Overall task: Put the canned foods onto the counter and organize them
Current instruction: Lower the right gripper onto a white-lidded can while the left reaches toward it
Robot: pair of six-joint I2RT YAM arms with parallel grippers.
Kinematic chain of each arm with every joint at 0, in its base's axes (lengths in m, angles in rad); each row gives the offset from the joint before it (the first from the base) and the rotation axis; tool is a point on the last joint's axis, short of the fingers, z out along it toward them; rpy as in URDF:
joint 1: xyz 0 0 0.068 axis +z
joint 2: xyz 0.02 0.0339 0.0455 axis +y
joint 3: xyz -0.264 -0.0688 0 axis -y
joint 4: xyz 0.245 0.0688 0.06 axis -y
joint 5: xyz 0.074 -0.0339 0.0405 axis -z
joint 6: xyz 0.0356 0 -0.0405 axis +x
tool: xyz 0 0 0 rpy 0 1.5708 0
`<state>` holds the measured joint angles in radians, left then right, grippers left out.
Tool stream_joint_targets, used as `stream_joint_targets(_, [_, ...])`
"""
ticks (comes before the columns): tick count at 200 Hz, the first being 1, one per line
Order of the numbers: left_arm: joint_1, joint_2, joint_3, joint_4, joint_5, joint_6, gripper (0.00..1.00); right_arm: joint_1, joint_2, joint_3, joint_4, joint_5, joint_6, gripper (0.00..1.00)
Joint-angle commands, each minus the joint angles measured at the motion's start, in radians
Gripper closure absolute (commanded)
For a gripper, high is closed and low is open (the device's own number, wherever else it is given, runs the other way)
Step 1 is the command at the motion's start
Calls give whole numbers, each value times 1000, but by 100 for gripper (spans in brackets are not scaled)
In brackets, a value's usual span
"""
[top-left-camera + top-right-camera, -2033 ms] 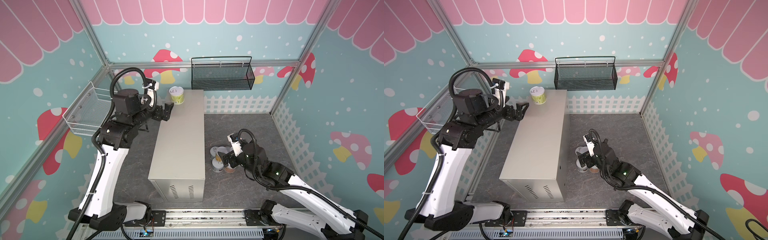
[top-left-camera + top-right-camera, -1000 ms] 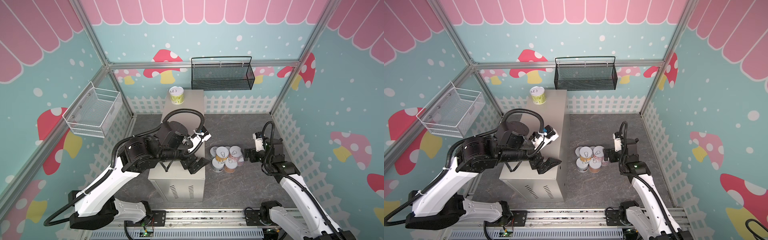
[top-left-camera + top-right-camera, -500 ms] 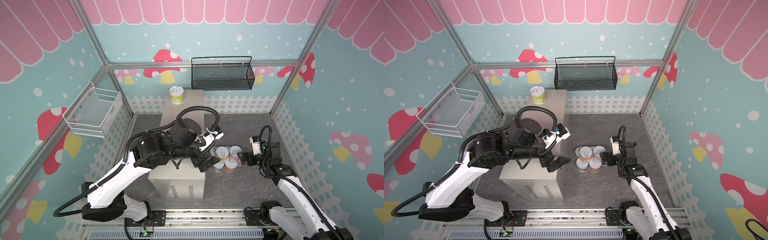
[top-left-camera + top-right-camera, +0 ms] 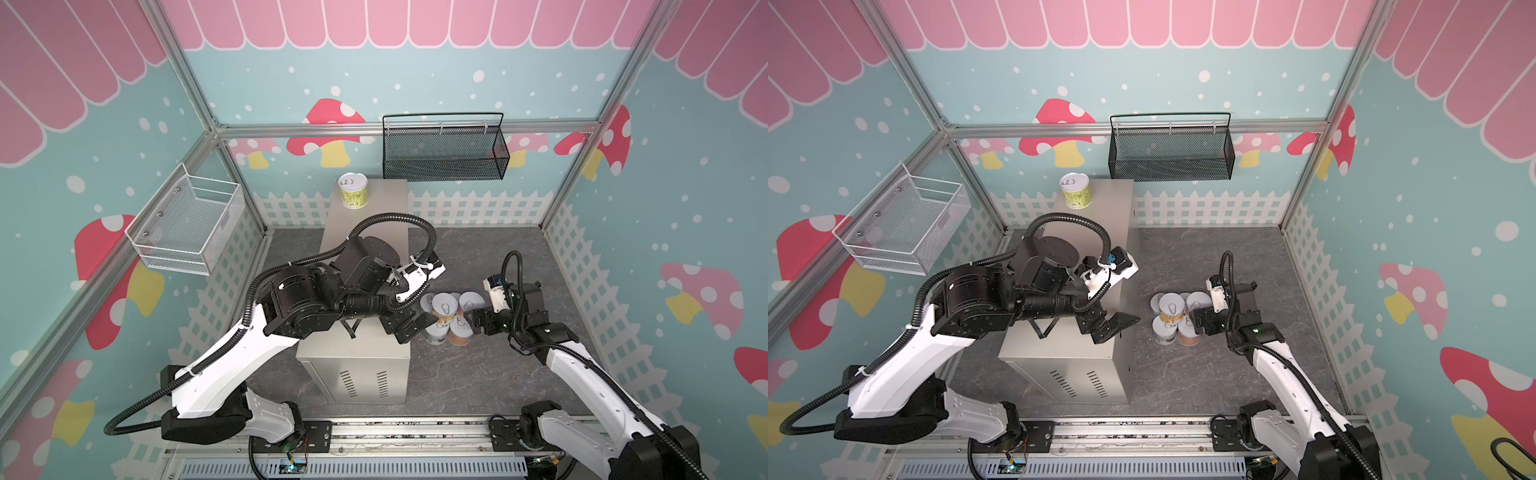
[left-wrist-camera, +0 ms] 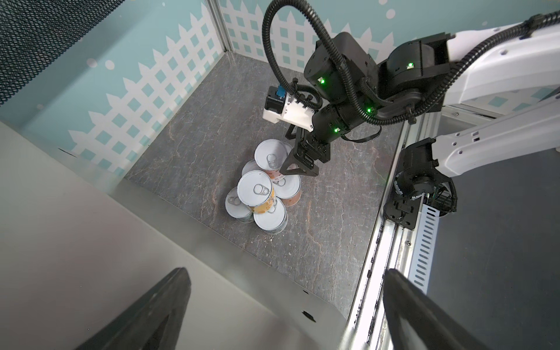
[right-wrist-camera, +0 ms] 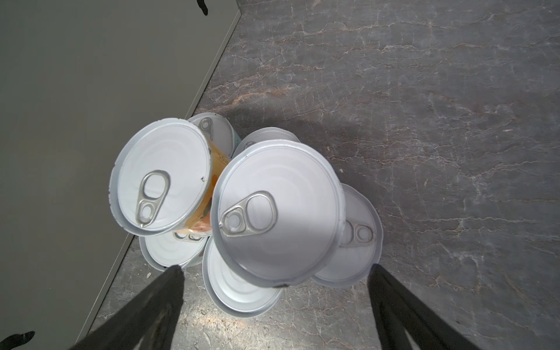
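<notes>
1. Left wrist view: the canned foods (image 5: 263, 185) are seen piled on the dark marbled floor (image 5: 212, 121). Lower cans stand lid-up and two more are perched across their lids. The exact count cannot be told.
2. In both top views the pile is found just beside the right long side of the counter (image 4: 386, 199), towards its near end.
3. One green-labelled can (image 4: 353, 191) is already stood upright at the far left corner of the counter top.
4. The right gripper (image 6: 275, 271) is held above the pile, spread wider than a lid. Its fingers are set either side of the nearer upper can (image 6: 277, 212), and nothing is clasped.
5. The left gripper (image 4: 1115, 327) is likewise spread wide and empty, and is held over the counter's right edge near its near end.
6. The cans are judged stiff and not fragile. Whether they are full, and so heavy, cannot be told.
7. The labelled side walls look smooth, so some slip is to be expected under a light squeeze.
8. Hold is best taken across the round side wall, just under the lid rim, with the fingers brought down from above.
9. An upper can should be lifted first. The orange-labelled can (image 6: 160, 181) stands close beside the nearer one and could be knocked off its perch if it is brushed.
</notes>
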<state>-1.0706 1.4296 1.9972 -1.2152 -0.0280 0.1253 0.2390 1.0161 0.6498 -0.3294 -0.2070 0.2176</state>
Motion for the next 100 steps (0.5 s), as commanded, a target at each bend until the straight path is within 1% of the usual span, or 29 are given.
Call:
stream_joint_targets(1, [-7,-15,-5,-4,-8,31,1,19,22,-7,21,44,-6,4])
stream_joint_targets(100, [-6,16,23,-3,6,33,1,39,111,20,96,78,-3,5])
